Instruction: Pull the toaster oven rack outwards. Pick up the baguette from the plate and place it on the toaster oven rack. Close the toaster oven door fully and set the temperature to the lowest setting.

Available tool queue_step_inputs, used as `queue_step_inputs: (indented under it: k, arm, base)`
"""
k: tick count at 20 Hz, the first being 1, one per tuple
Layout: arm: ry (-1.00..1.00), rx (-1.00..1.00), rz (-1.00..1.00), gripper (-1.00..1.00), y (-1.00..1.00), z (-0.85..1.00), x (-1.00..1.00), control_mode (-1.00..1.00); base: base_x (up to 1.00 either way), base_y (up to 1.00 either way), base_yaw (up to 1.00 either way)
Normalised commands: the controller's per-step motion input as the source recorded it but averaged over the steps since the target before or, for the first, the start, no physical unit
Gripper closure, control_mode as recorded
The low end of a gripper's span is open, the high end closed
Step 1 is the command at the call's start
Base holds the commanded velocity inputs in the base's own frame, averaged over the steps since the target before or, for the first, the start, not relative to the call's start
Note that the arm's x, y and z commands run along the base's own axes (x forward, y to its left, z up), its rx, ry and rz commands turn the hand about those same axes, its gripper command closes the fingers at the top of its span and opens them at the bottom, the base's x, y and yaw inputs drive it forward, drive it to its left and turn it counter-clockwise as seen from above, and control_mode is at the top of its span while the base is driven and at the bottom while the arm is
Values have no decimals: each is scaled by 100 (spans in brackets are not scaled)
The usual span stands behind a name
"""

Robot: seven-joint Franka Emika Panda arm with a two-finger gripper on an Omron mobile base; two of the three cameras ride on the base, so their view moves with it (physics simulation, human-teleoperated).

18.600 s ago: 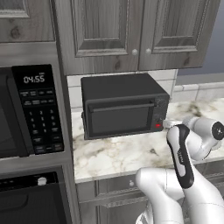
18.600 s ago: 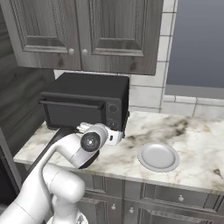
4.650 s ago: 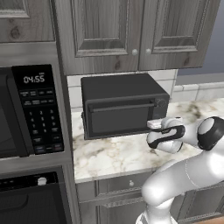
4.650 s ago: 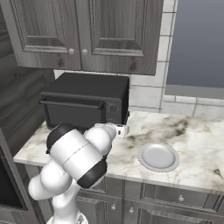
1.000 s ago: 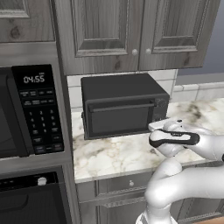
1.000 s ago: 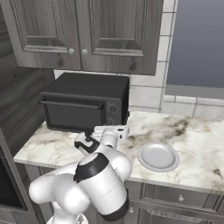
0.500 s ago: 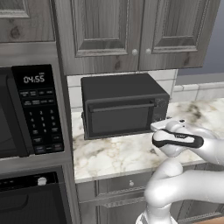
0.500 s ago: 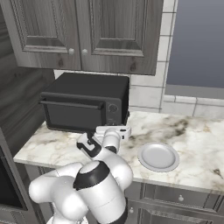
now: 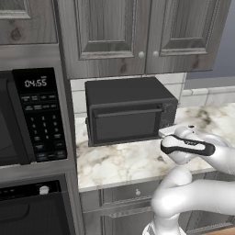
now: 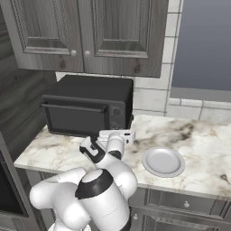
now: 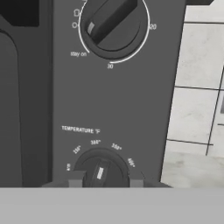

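Marble-patterned counter [image 9: 119,163] under grey panelled wall cabinets [image 10: 90,31] carries the scene. At the claw [image 11: 103,180], the two small dark finger tips stand either side of the round black temperature dial [image 11: 101,171], apart by about its width; whether they press on it I cannot tell. That dial sits low on the narrow control strip at the right end of the small matte black box-shaped toaster oven [image 9: 128,110], with a larger round timer dial [image 11: 114,24] above it. Outward, the dark grey drop-down toaster oven door [image 9: 126,124] with its thin bar handle stands shut against the oven's front, so the rack is hidden inside. To the right, near the counter's front edge, lies the small round white plate [image 10: 163,161], bare, with no bread on it. My judgement: the rack, bread and door steps look done, and only turning the temperature to its lowest mark is left. Far left, a larger black microwave [image 9: 32,114] with keypad and clock is built into the dark wood wall; white tile backs the counter on the right.
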Motion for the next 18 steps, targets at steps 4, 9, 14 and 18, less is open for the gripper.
queue_step_inputs:
  k: [4,9,14,18]
  arm:
    - [0,0,0,100,0,0,0,-100]
    - [1,-2,1,100,0,0,0,-100]
    - [4,-15,14,100,1,-6,0,-100]
    - [8,-23,24,100,1,-18,0,-100]
  base:
    - [0,0,0]
    - [0,0,0]
    - [0,0,0]
    - [0,0,0]
